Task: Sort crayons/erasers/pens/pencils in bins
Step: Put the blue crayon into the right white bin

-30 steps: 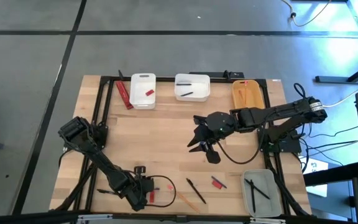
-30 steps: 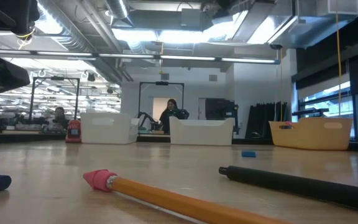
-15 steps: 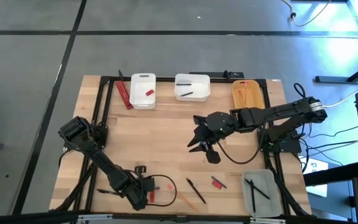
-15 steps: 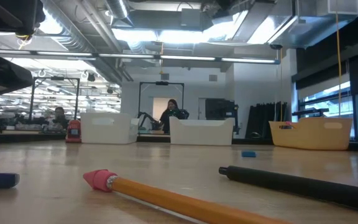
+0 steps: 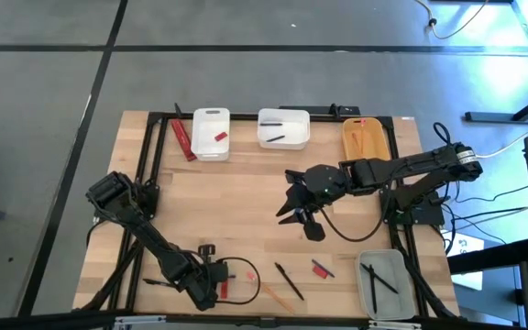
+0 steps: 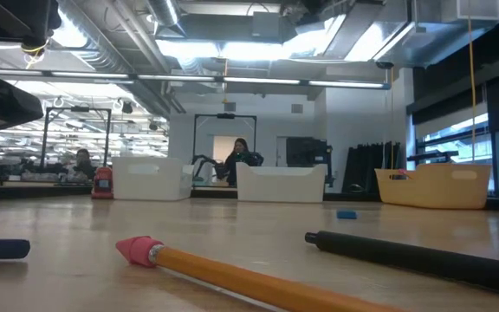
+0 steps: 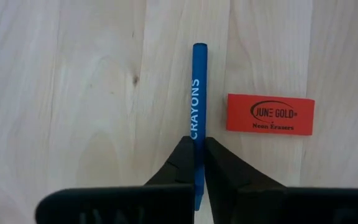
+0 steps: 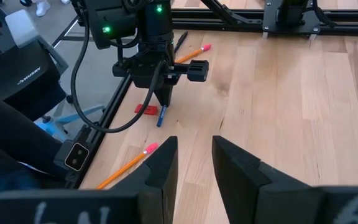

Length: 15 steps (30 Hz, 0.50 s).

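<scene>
Blue crayon (image 7: pixel 198 93), printed "CRAYONS", lies flat on the pale wood bench (image 5: pixel 236 211) near its front edge, toward the front-left corner, with the left claw (image 7: pixel 195 163) closed tight on its near end; fingers pinch it from both sides. Just beside the crayon, not touching, sits a red eraser (image 7: pixel 270 114) marked "June Gold Neon Erasers". From the right wrist view the same left claw (image 8: pixel 165 96) points straight down onto the crayon (image 8: pixel 161 116), eraser (image 8: pixel 146 110) next to it. Right claw (image 5: pixel 293 213) hangs over the middle of the bench, fingers (image 8: pixel 160 163) parted a moderate gap, nothing between them. Along the back edge: narrow white bin (image 5: pixel 211 134) holding a red piece, wider white bin (image 5: pixel 283 128) with a black pen inside, yellow-orange bin (image 5: pixel 367 138). Translucent grey bin (image 5: pixel 385 282) sits at the front-right corner with black pens in it. Loose near the front edge, right of the left claw: a black pen (image 5: pixel 289 280), a pencil (image 5: pixel 279 298), and another red eraser (image 5: pixel 322 269). Low view shows a pencil with pink end (image 6: pixel 232 273) and a black pen (image 6: pixel 414 256) close up.
</scene>
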Each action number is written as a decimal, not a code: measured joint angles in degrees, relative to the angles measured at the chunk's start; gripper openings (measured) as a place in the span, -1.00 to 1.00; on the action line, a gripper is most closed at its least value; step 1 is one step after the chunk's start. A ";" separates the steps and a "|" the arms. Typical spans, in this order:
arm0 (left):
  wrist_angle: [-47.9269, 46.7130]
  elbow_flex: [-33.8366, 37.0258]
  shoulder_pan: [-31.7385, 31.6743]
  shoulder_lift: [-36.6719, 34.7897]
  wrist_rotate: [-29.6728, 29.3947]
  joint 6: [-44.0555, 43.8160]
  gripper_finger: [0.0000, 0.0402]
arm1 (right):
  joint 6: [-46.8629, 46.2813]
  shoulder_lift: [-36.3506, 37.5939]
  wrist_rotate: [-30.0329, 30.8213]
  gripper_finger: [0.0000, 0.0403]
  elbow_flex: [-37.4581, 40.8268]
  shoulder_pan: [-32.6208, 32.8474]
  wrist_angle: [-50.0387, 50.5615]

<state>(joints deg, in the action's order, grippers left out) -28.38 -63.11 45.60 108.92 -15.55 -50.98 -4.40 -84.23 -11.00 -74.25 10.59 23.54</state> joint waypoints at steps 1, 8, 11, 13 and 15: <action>0.01 0.00 0.00 -0.11 0.02 -0.02 -0.98 | 0.00 0.00 0.00 -0.50 -0.01 0.02 -0.10; -0.40 0.32 -0.69 -2.63 0.25 -0.10 -0.98 | 0.22 1.26 0.01 -0.50 0.01 -0.36 -0.11; -1.16 0.31 -1.58 -4.75 -0.32 0.31 -0.98 | 0.18 2.67 0.74 -0.50 0.01 -0.92 -0.18; -2.47 0.26 -2.14 -5.84 -0.68 0.32 -0.98 | 0.20 3.54 2.19 -0.50 0.01 -1.21 -0.03; -3.57 0.26 -2.71 -6.68 -0.96 0.38 -0.98 | 0.22 4.38 2.36 -0.50 0.01 -1.59 0.07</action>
<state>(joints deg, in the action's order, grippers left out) -31.95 -62.85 42.89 102.24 -16.51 -50.60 -4.18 -79.84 -8.64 -74.24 9.01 23.61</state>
